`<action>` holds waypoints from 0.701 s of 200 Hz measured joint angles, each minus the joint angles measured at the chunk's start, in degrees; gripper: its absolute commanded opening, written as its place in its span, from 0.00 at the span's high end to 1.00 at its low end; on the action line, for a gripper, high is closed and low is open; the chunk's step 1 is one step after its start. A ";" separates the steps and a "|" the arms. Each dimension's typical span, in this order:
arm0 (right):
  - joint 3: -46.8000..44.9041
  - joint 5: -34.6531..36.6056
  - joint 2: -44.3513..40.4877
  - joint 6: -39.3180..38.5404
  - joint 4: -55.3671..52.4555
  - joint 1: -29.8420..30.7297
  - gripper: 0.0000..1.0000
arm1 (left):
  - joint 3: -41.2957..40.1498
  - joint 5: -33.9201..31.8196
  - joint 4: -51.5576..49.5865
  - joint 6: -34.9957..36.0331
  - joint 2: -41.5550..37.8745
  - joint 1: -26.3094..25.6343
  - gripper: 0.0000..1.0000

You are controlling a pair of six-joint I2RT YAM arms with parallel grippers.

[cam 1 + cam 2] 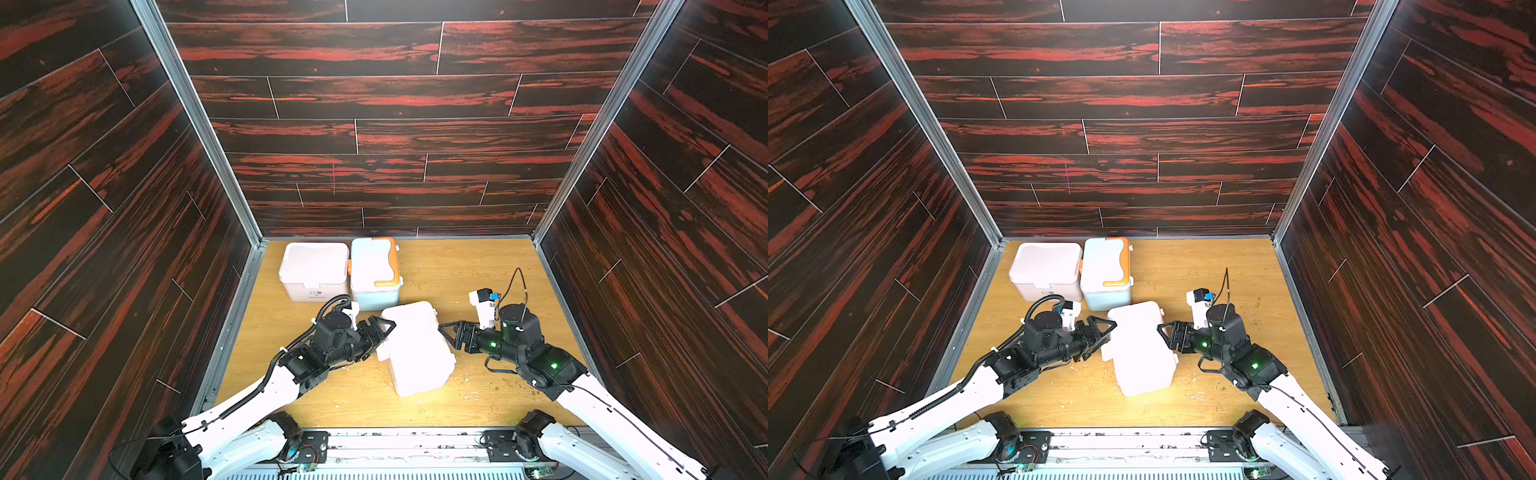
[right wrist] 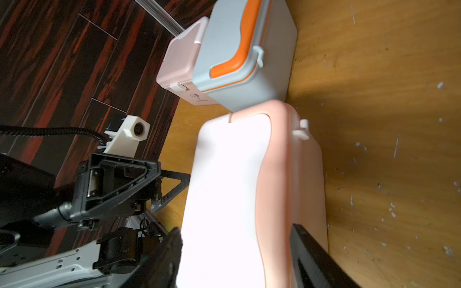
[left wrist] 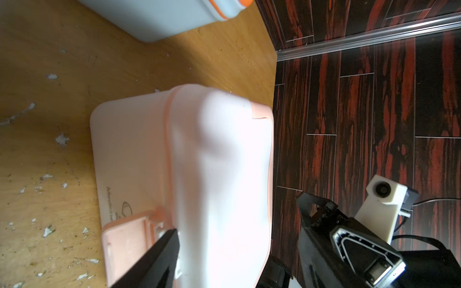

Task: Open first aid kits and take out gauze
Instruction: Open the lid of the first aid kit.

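No gauze out: pink kit [image 1: 313, 270], blue kit [image 1: 374, 270] and lower-centre kit [image 1: 419, 349] are all closed; left tool [image 1: 387, 336] and right tool [image 1: 446, 336] flank the latter, jaws spread.

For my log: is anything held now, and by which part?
Cannot be told: left gripper and right gripper flank the near kit; contact unclear.

Three first aid kits [image 1: 1142, 353] stand on the single table [image 1: 478, 270]. Two are pale pink-white: the near pink kit [image 1: 417, 349] in the middle and the far pink kit [image 1: 313, 270] at the far left. One is pale blue with an orange handle: the blue kit [image 1: 374, 274], just right of the far pink one. Two claws are in view: the left claw [image 1: 384, 328] and the right claw [image 1: 446, 332].
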 measured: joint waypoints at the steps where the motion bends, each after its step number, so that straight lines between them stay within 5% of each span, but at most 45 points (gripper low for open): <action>1: -0.09 -0.02 0.07 -0.09 0.00 0.00 0.34 | 0.02 0.04 0.02 0.00 0.11 -0.02 0.20; 140: -5.29 -9.97 8.92 2.23 12.09 -1.88 0.36 | 1.14 -1.79 -0.66 0.48 2.14 -0.66 0.19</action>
